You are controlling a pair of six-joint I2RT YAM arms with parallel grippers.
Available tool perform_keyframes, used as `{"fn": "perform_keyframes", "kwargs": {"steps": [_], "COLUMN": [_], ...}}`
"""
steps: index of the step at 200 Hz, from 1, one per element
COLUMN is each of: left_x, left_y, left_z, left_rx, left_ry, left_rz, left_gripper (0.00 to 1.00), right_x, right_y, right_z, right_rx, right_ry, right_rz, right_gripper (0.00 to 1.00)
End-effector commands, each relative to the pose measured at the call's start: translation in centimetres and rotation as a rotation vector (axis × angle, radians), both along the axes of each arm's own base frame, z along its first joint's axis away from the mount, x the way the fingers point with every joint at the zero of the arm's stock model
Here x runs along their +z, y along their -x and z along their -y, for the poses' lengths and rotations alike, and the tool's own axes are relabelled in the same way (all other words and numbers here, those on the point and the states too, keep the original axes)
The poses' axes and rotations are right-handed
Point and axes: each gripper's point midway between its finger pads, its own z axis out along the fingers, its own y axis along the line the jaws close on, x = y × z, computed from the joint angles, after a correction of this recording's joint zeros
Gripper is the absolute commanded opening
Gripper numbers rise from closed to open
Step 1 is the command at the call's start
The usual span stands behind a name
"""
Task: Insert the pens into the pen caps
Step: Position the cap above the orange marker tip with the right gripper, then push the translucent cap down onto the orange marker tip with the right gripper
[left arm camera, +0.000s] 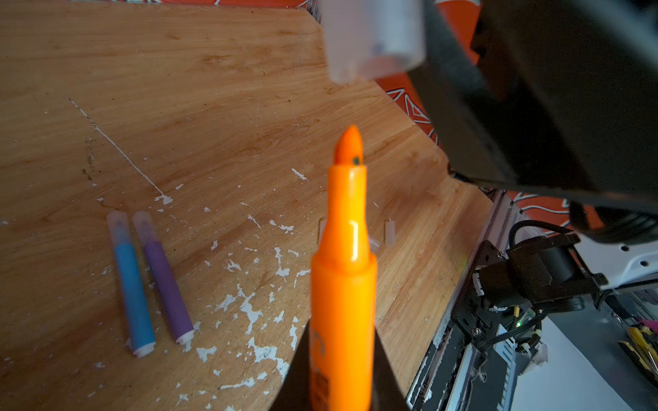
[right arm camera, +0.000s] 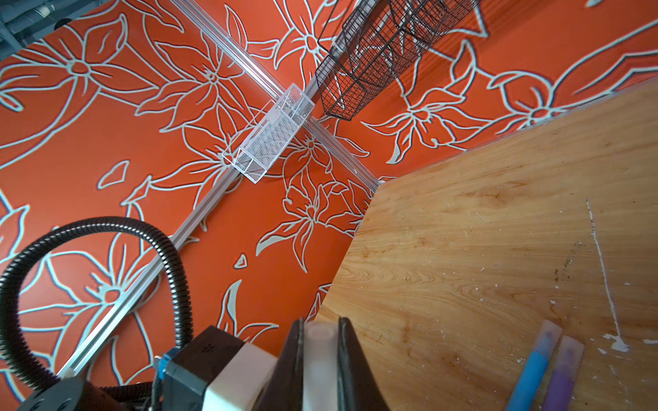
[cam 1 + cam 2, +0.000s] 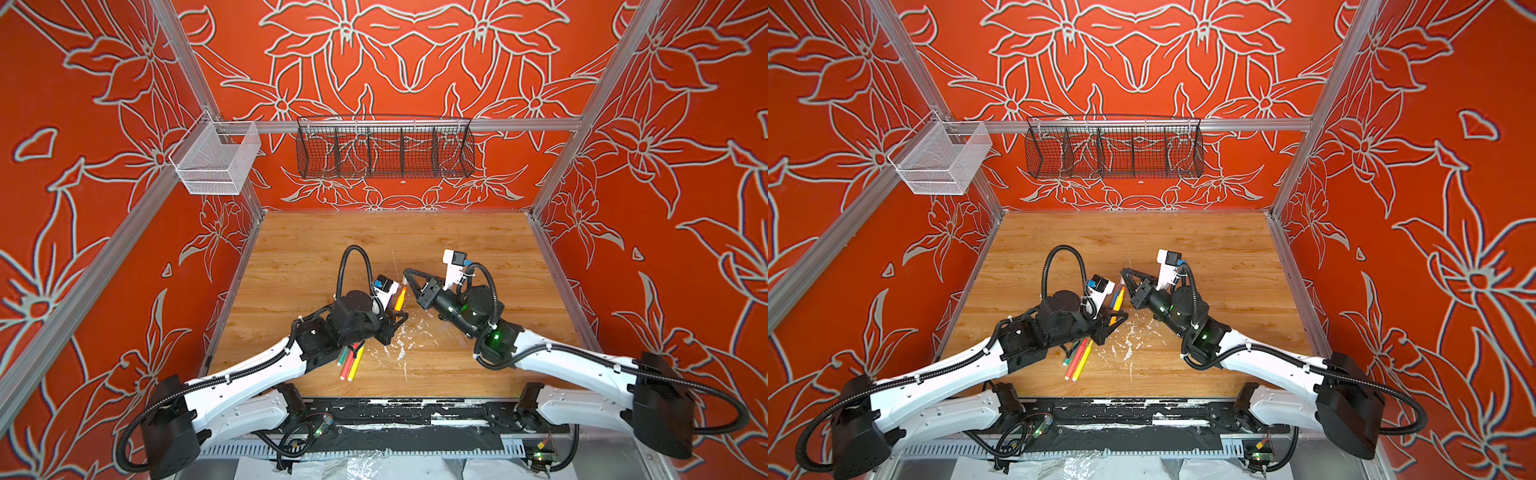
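Note:
My left gripper (image 1: 341, 332) is shut on an orange pen (image 1: 343, 270), whose bare tip points up. That orange pen (image 3: 400, 298) stands just below my right gripper (image 3: 405, 273) in both top views. My right gripper (image 2: 320, 322) is shut on a clear pen cap (image 2: 319, 359). The same cap (image 1: 374, 35) hovers above and apart from the orange tip. A blue pen (image 1: 133, 284) and a purple pen (image 1: 165, 281) lie side by side on the table, each wearing a cap. Green, pink-red and yellow pens (image 3: 351, 359) lie partly under my left arm.
Loose clear caps (image 1: 390, 233) lie on the wooden table (image 3: 457, 249) behind the orange pen, among white paint flecks (image 3: 401, 345). A black wire basket (image 3: 384, 149) hangs on the back rail and a white mesh basket (image 3: 216, 160) on the left rail. Red patterned walls enclose the table.

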Motion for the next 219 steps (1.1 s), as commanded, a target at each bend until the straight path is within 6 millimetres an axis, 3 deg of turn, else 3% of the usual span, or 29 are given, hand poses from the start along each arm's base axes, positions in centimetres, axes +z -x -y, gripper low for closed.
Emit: {"fn": "perform_keyframes", "kwargs": {"steps": [1, 107, 219], "left_x": [0.5, 0.7, 2.7], "left_y": [-0.3, -0.7, -1.9], "left_z": [-0.3, -0.6, 0.5], "left_rx": [0.011, 0.045, 0.029], "left_ry": [0.007, 0.014, 0.123], "left_rz": [0.026, 0.028, 0.021], "left_gripper": [0.00, 0.00, 0.00], "right_x": [0.6, -1.6, -1.0], "right_y": [-0.1, 0.6, 3.6], "right_z": [-0.2, -0.2, -0.8], "right_rx": [-0.005, 0.028, 0.097], "right_ry": [-0.021, -0.036, -0.075], "right_rz": [0.009, -0.023, 0.005], "right_gripper": [0.00, 0.00, 0.00]}}
